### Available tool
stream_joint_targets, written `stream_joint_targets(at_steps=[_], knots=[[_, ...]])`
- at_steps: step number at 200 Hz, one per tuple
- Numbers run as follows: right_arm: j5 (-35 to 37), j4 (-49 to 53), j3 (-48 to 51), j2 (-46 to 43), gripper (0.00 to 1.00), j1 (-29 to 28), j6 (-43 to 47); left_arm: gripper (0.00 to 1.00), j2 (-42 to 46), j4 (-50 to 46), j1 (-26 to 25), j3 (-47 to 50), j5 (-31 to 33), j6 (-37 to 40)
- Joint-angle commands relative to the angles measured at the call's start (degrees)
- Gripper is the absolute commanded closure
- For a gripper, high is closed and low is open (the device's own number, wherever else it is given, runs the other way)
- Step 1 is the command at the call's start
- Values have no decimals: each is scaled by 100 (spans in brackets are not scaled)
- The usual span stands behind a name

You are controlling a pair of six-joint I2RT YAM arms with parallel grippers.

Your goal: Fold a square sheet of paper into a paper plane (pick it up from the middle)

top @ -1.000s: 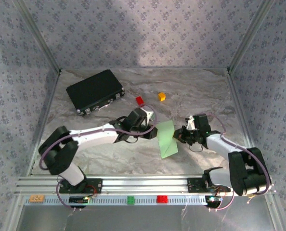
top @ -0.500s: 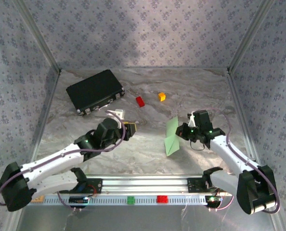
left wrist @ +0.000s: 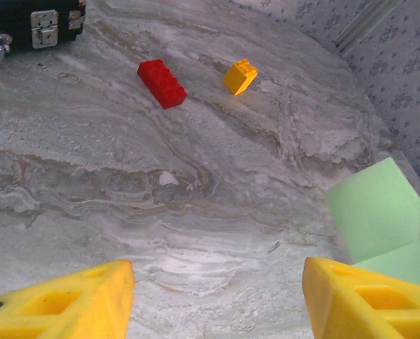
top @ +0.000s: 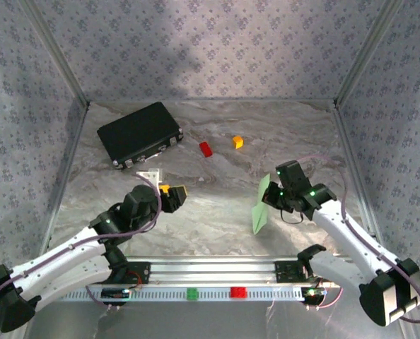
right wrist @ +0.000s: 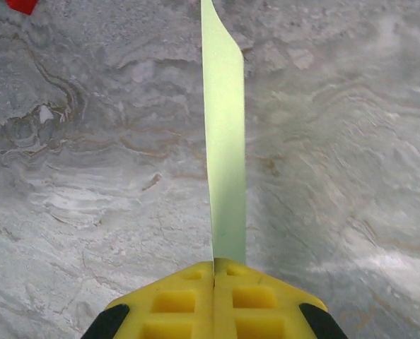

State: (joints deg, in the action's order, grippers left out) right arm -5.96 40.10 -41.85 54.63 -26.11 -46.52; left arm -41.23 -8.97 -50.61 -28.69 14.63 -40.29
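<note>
The right gripper [right wrist: 214,270] is pinching the green sheet of paper [right wrist: 223,141] between fully closed yellow pads, gripping it along a folded edge. The sheet is hanging clear of the marble table [top: 217,226], right of centre, standing edge-on to the wrist camera and tapering to a point toward the near rail. In my judgement it is being held aloft like this so that the creased layers are staying pressed together while the fold is being presented for the next crease. The left gripper [left wrist: 217,282] is standing with its jaws apart and gripping nothing. It is hovering over bare table well to the left of the sheet, which is likely leaving the paper free to be turned. The sheet's pale green corner is showing at the right edge of the left wrist view. Counting the contents: one sheet of paper; one black case [top: 139,133], lying closed at the far left; one red brick [top: 206,148] and one orange brick [top: 237,141] on the table beyond the arms, near each other but apart; one green block [top: 192,294] and one red block [top: 237,292] sitting on the near rail.
</note>
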Motion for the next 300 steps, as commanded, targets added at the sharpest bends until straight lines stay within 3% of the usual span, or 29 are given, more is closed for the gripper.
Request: stream_joint_targets(at_steps=[1,54,97,125,161,190,223,257,300], knots=[[190,468,69,-145,97,-55,-358,35,55,-179,45,-13,63,-113],[162,517,-57,-161,98,-122,-267,27,46,-321,85,-228,-35,6],[444,506,-228,-124,98,-334,59,1,-126,-947,260,-504,-14,-71],[1238,872,-611,151,98,-699,378,0,-280,-1474,590,-673,-108,-327],[2812,1615,-1388,743,98,-1477,644,0,-252,-1640,1142,-554,-501,-497],[3616,2042,-1795,1332,98,-1842,592,0,-95,-1651,1603,-412,-931,-658],[4537,2632,-2212,2239,99,-2263,166,0,274,-2495,1841,-436,-494,-920],[4783,2414,-2342,3198,99,-2576,-50,0,867,-3258,1887,-531,66,-1159],[3973,1372,-2910,4483,97,-3078,419,1,1244,-3540,1891,-733,254,-1194]])
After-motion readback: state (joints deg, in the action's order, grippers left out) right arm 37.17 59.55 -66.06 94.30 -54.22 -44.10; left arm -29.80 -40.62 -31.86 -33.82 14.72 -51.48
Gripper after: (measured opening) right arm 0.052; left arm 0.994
